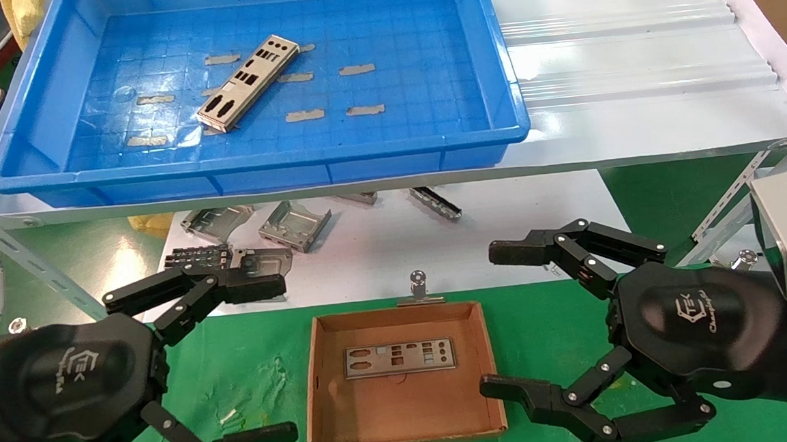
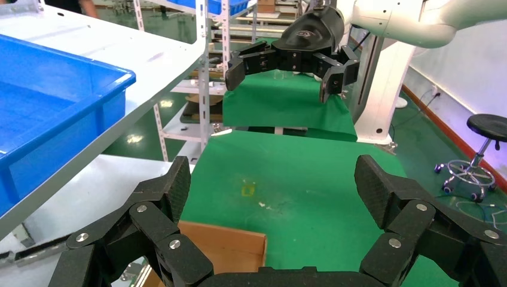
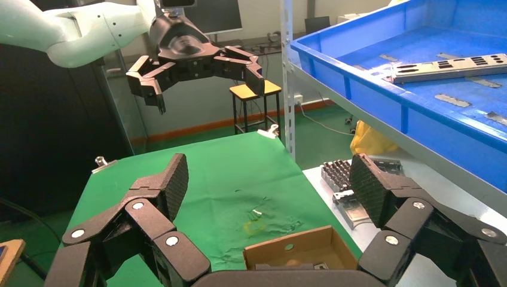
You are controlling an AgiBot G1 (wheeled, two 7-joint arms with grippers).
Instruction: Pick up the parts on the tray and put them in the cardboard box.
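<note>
One silver part (image 1: 247, 84) lies slanted on the floor of the blue tray (image 1: 260, 164) on the upper shelf; it also shows in the right wrist view (image 3: 445, 67). Another silver part (image 1: 400, 357) lies flat in the cardboard box (image 1: 321, 382) on the green mat. My left gripper (image 1: 269, 362) is open and empty, left of the box. My right gripper (image 1: 502, 320) is open and empty, right of the box. The box corner shows in the left wrist view (image 2: 224, 245) and the right wrist view (image 3: 299, 248).
Chunky grey folded brackets (image 1: 295, 225) and a black ribbed piece (image 1: 195, 257) lie on the white table under the shelf. A white corrugated sheet (image 1: 628, 42) lies right of the tray. A metal clip (image 1: 418, 288) stands behind the box. Grey tape strips (image 1: 365, 110) dot the tray floor.
</note>
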